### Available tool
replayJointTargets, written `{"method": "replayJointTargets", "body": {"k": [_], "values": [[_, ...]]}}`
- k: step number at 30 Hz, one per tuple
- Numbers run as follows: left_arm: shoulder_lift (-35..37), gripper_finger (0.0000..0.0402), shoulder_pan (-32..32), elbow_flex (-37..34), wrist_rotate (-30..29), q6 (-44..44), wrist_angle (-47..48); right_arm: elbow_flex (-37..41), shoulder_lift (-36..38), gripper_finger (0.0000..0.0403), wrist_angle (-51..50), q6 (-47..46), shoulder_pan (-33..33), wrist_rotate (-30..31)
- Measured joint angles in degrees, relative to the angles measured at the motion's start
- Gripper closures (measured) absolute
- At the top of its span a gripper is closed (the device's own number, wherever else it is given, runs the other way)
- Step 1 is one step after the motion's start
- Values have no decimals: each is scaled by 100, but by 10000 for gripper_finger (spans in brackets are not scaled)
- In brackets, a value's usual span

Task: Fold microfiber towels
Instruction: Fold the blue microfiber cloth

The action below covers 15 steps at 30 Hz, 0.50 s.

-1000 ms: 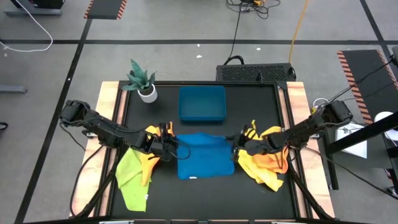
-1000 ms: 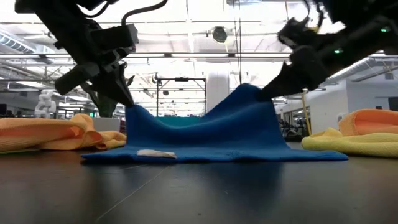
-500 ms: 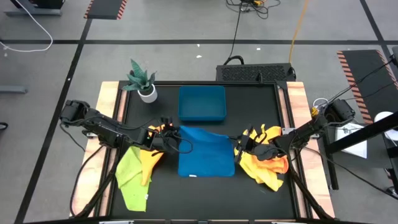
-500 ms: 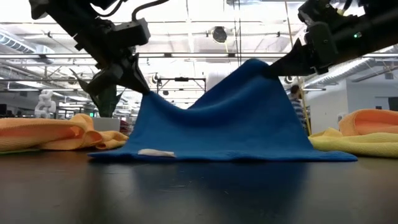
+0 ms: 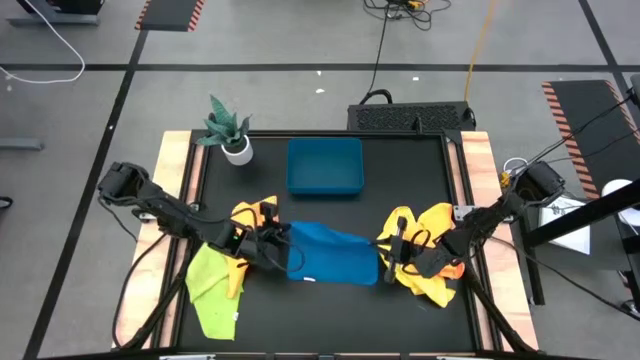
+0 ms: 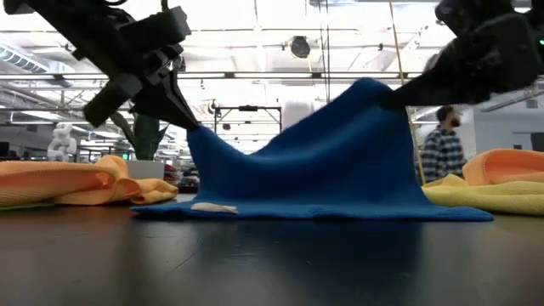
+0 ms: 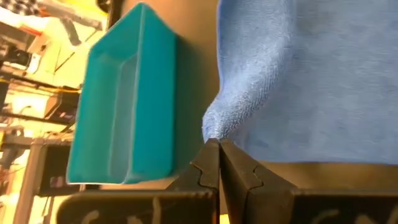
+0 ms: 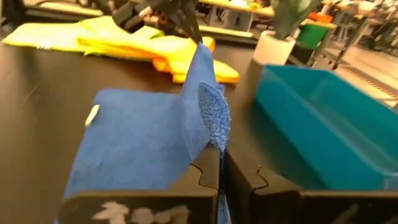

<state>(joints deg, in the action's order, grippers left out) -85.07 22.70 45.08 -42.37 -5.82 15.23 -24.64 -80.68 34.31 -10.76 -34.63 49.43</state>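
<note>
A blue microfiber towel (image 5: 335,258) is raised at its two far corners, while its near edge (image 6: 306,212) lies on the black table. My left gripper (image 5: 283,247) is shut on the left corner and my right gripper (image 5: 388,257) is shut on the right corner. In the low view the cloth sags between the two. To the left lie yellow and orange towels (image 5: 252,215) and a lime green towel (image 5: 208,288). A yellow and orange heap (image 5: 432,255) lies to the right. My left gripper pinches the towel's far left corner (image 7: 213,129) between its two shut fingers, slanting down from the table's left. That corner is lifted clear (image 6: 191,132) and the cloth slopes down from it to the table. One layer or several, I cannot tell. My right gripper pinches the towel's far right corner (image 8: 214,124) between its two shut fingers, coming nearly level from the table's right. This corner is held higher (image 6: 378,89) than the left one. The cloth drops from it to the near edge on the table.
A rigid blue tray (image 5: 293,166) stands at the far middle, with a potted plant (image 5: 228,130) at the far left. A person (image 6: 442,153) stands in the room beyond the table. Bare black table shows along the near edge.
Both grippers have raised the blue towel's far corners higher and then brought them toward the table's near edge. The far part has come up off the table and stands taller in the low view. The near edge with its white tag has stayed down.
</note>
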Motion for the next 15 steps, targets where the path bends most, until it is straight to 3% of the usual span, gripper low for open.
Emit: {"method": "replayJointTargets", "body": {"k": [6, 15], "values": [[-420, 399, 235, 8, 35, 73, -260, 1, -292, 403, -6, -487, -168, -36], [-825, 399, 366, 0, 161, 395, -278, -2, -368, 403, -27, -614, -232, -961]]}}
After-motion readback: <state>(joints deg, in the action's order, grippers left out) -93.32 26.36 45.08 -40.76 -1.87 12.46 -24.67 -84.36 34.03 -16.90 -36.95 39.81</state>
